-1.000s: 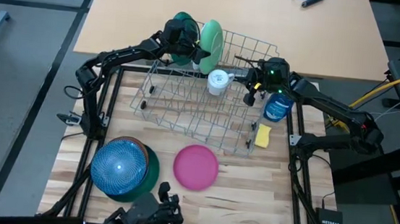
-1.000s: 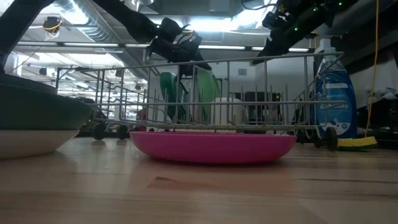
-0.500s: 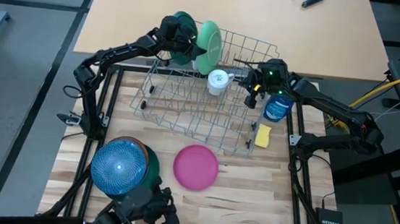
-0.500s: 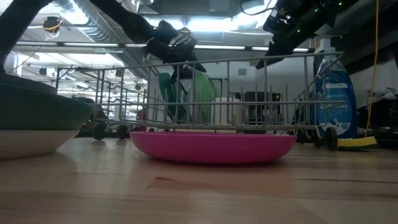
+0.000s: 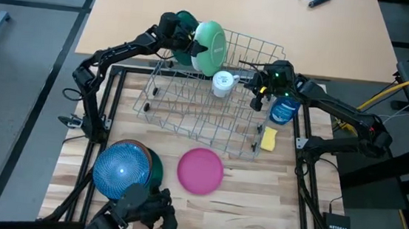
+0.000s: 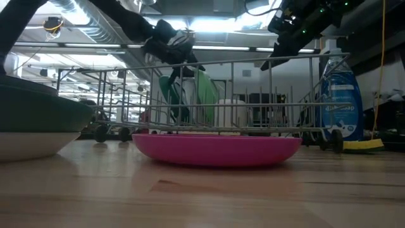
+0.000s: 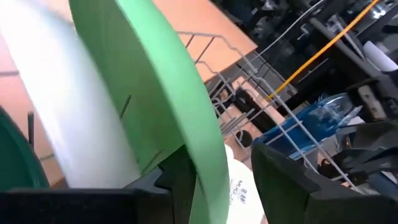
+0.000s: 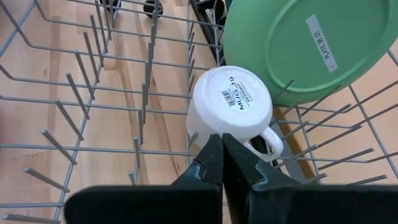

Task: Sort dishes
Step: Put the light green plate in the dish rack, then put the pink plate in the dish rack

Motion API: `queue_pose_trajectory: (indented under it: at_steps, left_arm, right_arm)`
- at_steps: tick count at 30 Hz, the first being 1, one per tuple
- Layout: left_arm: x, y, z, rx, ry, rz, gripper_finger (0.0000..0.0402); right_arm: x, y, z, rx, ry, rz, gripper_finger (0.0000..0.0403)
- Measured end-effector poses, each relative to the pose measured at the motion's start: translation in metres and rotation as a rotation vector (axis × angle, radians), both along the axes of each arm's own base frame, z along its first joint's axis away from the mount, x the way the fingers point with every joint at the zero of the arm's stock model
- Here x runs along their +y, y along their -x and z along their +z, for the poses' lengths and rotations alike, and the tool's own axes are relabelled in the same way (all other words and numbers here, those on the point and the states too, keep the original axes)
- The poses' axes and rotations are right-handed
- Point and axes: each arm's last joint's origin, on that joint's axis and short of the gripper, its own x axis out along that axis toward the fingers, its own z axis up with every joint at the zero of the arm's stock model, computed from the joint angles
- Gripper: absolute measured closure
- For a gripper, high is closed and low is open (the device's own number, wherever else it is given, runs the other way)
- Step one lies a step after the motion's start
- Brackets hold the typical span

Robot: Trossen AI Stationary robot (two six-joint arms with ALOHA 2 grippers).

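A light green plate (image 5: 209, 47) stands tilted in the far left corner of the wire dish rack (image 5: 190, 109). Its labelled underside shows in the right wrist view (image 8: 298, 43). A dark green plate (image 5: 186, 20) stands on edge just beyond it. My left gripper (image 5: 194, 47) is part open around the light green plate at the rack's top; it also shows in the low view (image 6: 180, 57). My right gripper (image 5: 256, 98) is shut and empty. It hangs above the rack's right part, over an upturned white mug (image 8: 231, 102), apart from it. My left gripper has the light green plate's upper rim (image 7: 208, 155) between its two parted fingers, not pinched, with a gap to one finger. The fingers come from the table's far left, slanting down. The plate leans with its top toward the left, and its lower edge stays among the rack's wires.
A pink plate (image 5: 200, 170) lies near the front. A blue bowl (image 5: 120, 169) sits stacked in a dark green one at the front left. The blue soap bottle (image 5: 284, 110) and yellow sponge (image 5: 268, 139) are right of the rack. A person's hand (image 5: 140, 211) is at the near edge.
My left gripper has gone toward the table's far left corner with the light green plate's rim. The plate has tipped over to the left and shows more of its face from above; its lower edge has stayed in the rack. The person's hand has shifted left.
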Motion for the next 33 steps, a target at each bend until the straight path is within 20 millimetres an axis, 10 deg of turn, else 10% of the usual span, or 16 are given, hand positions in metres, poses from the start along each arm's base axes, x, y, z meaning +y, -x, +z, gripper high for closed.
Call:
queue_pose_trajectory:
  at_steps: [21,33]
  left_arm:
    - [-0.024,0.027,0.049,-0.021,-0.089,-0.014,0.0259]
    - [-0.138,0.001,0.048,0.285,-0.174,-0.567,0.0259]
  right_arm:
    - [0.0,0.0,0.0,0.001,-0.001,0.001,0.0402]
    - [0.02,0.001,0.005,-0.055,-0.147,0.111,0.0402]
